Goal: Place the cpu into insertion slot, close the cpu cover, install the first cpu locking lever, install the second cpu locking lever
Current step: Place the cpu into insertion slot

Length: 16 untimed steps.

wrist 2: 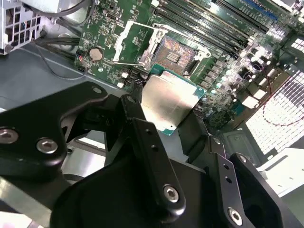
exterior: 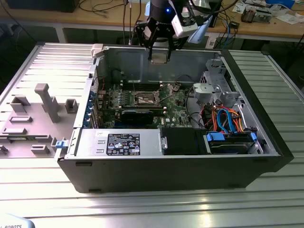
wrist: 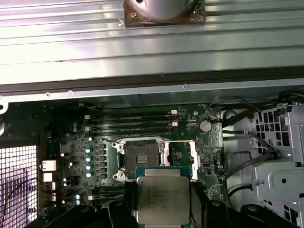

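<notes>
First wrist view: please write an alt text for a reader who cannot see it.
A small square silvery-grey cpu is held between black jaws over a green motherboard, near the empty square insertion slot; the thin metal cpu cover is swung open beside it.

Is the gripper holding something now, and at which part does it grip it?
The gripper holds the cpu, with its fingers pressed on two opposite edges of the chip.

The cpu point(wrist: 162, 200) is held above the insertion slot point(wrist: 141, 157), apart from it; the cpu cover point(wrist 2: 120, 42) is laid open just beside that slot.
</notes>
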Tool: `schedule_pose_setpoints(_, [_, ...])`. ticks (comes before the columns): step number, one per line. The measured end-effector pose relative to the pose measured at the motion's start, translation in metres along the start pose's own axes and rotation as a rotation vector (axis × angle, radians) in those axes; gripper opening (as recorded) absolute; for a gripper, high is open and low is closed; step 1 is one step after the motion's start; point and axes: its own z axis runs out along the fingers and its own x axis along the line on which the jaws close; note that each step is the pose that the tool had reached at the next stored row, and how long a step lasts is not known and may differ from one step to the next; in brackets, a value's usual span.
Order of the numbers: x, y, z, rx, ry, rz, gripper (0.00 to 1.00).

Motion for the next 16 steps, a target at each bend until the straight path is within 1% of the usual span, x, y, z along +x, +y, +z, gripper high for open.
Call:
schedule_pose_setpoints(7, [0.001,-0.0001,0.0004,-0.001,-0.0041,0.046,0.54])
schedule_pose_setpoints(16, [0.0011,-0.0001,0.0004,-0.001,-0.0044,0.049,0.54])
